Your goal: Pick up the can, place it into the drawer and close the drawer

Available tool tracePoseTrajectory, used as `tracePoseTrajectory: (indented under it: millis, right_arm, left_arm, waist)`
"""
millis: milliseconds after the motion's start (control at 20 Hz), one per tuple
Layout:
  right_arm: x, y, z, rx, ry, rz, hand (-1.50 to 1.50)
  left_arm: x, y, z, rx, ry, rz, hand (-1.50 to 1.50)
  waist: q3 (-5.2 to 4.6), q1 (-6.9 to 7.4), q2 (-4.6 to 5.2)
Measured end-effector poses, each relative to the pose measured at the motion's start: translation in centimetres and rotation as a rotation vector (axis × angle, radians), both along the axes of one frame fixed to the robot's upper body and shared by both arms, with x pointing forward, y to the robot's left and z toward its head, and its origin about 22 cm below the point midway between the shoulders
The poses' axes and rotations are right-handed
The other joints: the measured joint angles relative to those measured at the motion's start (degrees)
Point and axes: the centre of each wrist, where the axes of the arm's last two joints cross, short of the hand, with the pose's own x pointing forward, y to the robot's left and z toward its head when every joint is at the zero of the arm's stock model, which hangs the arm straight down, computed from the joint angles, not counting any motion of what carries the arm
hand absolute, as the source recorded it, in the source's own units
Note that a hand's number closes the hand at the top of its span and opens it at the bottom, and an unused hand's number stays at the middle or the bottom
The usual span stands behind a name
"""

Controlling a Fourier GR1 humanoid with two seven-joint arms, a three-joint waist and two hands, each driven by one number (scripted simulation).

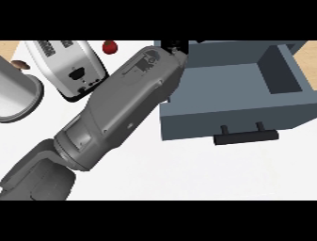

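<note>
The blue-grey drawer (291,77) stands pulled open at the right, its front panel and black handle (246,137) towards me. No can shows in the part of its inside that I see. A small red object (110,46) sits at the picture's top behind the toaster. A grey forearm (122,101) runs from the lower left up to the drawer's back left corner. Only a black bit of my left hand (175,46) shows there, cut off by the top edge. My right hand does not show.
A white toaster (72,66) lies at the upper left beside the forearm. A large white cylinder (8,89) stands at the far left, with a small brown thing (20,65) behind it. White counter (210,174) spreads in front of the drawer.
</note>
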Motion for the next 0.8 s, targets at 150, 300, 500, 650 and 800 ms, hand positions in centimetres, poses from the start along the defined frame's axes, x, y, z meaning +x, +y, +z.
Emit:
tracePoseTrajectory:
  millis: [150, 300, 500, 650, 800]
  right_arm:
    - [-0.3, 0.2, 0.0, -0.002, 0.003, 0.005, -1.50]
    - [0.0, 0.2, 0.2, 0.004, -0.005, 0.002, -1.50]
    - [0.0, 0.5, 0.4, 0.000, 0.004, 0.001, -1.50]
    - [0.3, 0.4, 0.2, 0.000, 0.003, 0.004, -1.50]
    - [0.6, 0.5, 0.5, -0.006, 0.000, 0.006, -1.50]
  left_arm:
    - [0.1, -0.1, -0.4, 0.024, 0.009, 0.025, -1.50]
    - [0.2, 0.1, -1.0, 0.037, 0.014, 0.047, -1.50]
    - [0.2, 0.2, -1.9, 0.045, 0.028, 0.071, -1.50]
    - [0.1, 0.4, -2.8, 0.050, 0.027, 0.085, -1.50]
    - [0.1, 0.2, -2.5, 0.044, 0.027, 0.094, -1.50]
  waist:
    - [0.01, -0.23, -0.01]
    - [0.01, -0.32, 0.10]
    - [-0.01, -0.20, 0.07]
    - [0.00, -0.23, 0.12]
    - [-0.01, -0.12, 0.13]
